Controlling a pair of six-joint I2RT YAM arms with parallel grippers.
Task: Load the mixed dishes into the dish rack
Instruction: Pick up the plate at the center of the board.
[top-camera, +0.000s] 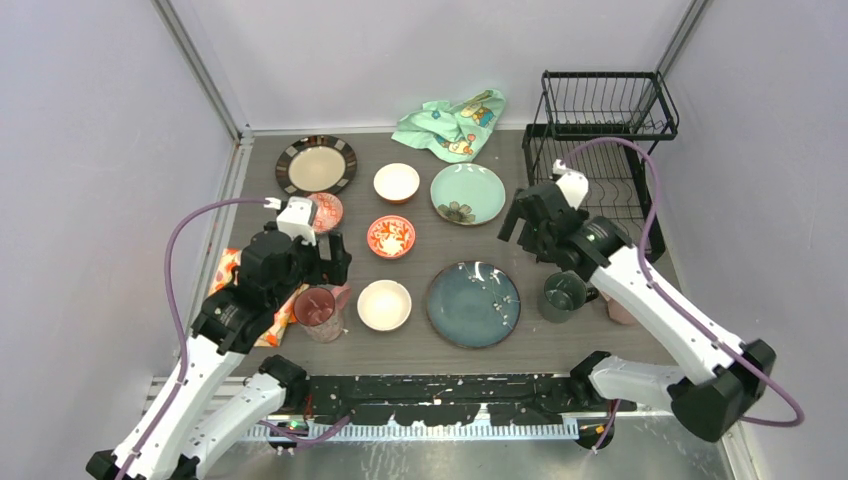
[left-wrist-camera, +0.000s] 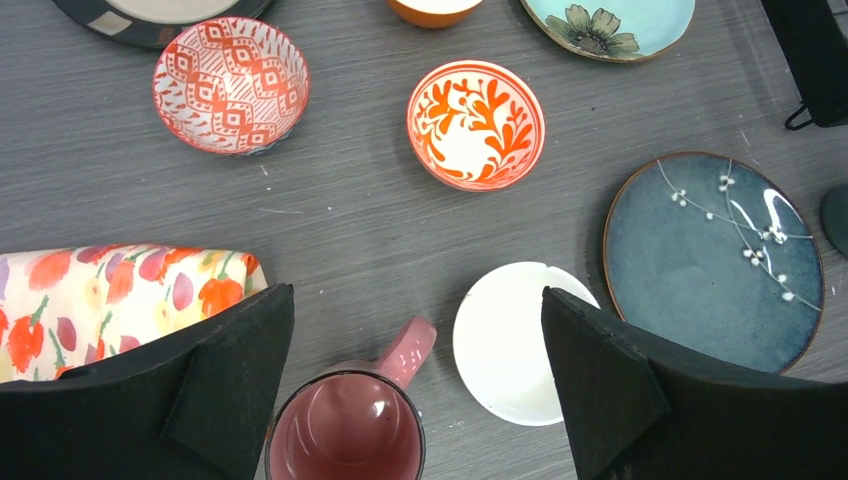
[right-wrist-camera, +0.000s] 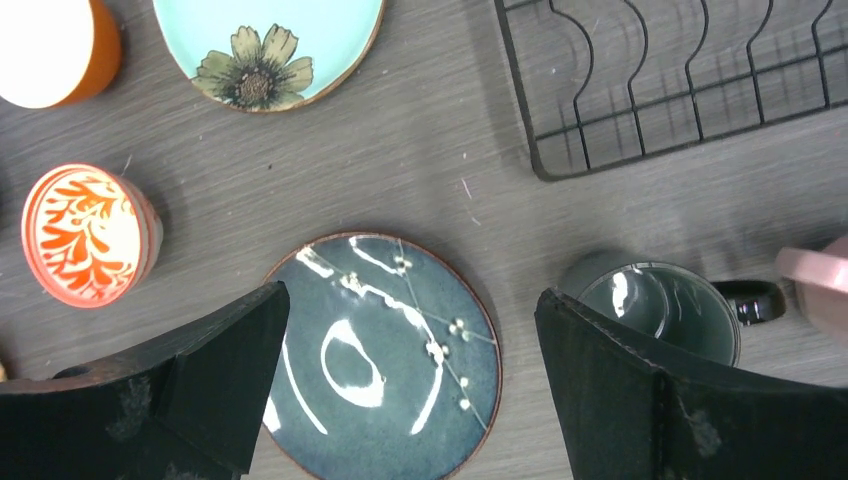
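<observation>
Both end effectors released and holding nothing. The left end effector (left-wrist-camera: 416, 293) hangs jaws wide over the pink cup (left-wrist-camera: 345, 430). The right end effector (right-wrist-camera: 410, 292) hangs jaws wide over the dark blue plate (right-wrist-camera: 385, 360).

No dish is loaded yet; all sit on the bench (top-camera: 430, 258). The dish rack (top-camera: 600, 100) is at the far right corner, just beyond the right arm.

Handling, my read:
- Everything looks like glazed ceramic: rigid, fairly heavy, slick, chips on knocks. Set it down gently against the wire.
- Beige plate (top-camera: 316, 165), pale green plate (top-camera: 467, 193) and the dark blue plate lie flat. Little to get under, so pinch across the raised rim and expect tilt.
- White bowl (left-wrist-camera: 510, 345), orange-leaf bowl (left-wrist-camera: 476, 124), lattice bowl (left-wrist-camera: 230, 85) and orange-sided bowl (top-camera: 396, 182): one finger inside, one outside the wall.
- Pink cup and dark green cup (right-wrist-camera: 660, 305): grip the wall at the lip. The handles look too small and slippery.
- Something pink just beside the green cup is cut off by the frame edge; can't identify it.

The floral cloth (left-wrist-camera: 110, 300) and cartoon cloth (top-camera: 450, 120) are soft and not part of the load.

No brands, labels or legible writing anywhere. Only decoration: a flower, blossom sprigs, patterns and cartoon figures.
</observation>
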